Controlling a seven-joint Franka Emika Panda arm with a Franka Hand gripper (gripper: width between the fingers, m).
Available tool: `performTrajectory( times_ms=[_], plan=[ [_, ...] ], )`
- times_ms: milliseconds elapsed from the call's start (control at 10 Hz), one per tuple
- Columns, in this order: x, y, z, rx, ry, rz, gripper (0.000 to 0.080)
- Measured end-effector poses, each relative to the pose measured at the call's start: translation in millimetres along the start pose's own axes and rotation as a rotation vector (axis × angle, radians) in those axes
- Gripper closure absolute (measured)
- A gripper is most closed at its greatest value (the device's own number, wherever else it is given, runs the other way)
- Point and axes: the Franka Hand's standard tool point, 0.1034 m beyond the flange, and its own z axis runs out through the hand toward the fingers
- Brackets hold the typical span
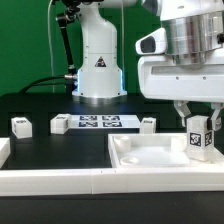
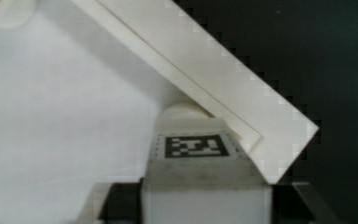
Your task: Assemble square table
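Observation:
The square tabletop (image 1: pixel 150 156), a white slab with a raised rim, lies at the exterior view's right. My gripper (image 1: pixel 198 124) is shut on a short white tagged leg (image 1: pixel 199 143) and holds it upright over the slab's right part, near its rim. In the wrist view the leg (image 2: pixel 201 172) sits between the dark fingers (image 2: pixel 126 200), its tag facing the camera, with the slab's rim (image 2: pixel 211 75) running just beyond it. Three more legs lie on the black table: two at the left (image 1: pixel 20 125) (image 1: pixel 58 125) and one (image 1: pixel 148 123) behind the slab.
The marker board (image 1: pixel 98 122) lies flat in front of the robot base (image 1: pixel 97 60). A long white rail (image 1: pixel 60 180) runs along the front edge, and another rail end (image 1: pixel 4 150) shows at the left.

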Motion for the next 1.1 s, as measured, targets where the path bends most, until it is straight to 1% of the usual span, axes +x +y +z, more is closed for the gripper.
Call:
performTrajectory(
  times_ms=[300,800,900,1100],
  plan=[
    [-2.4,-2.5,0.6,0.008,-0.017,0.32,0.0508],
    [-2.6,-3.3,0.8,0.014,-0.031,0.579,0.0508],
    [-2.5,-3.2,0.9,0.014,-0.032,0.589,0.0508],
    [-3.1,-3.6,1.2,0.014,-0.034,0.691,0.0508]
  ],
)
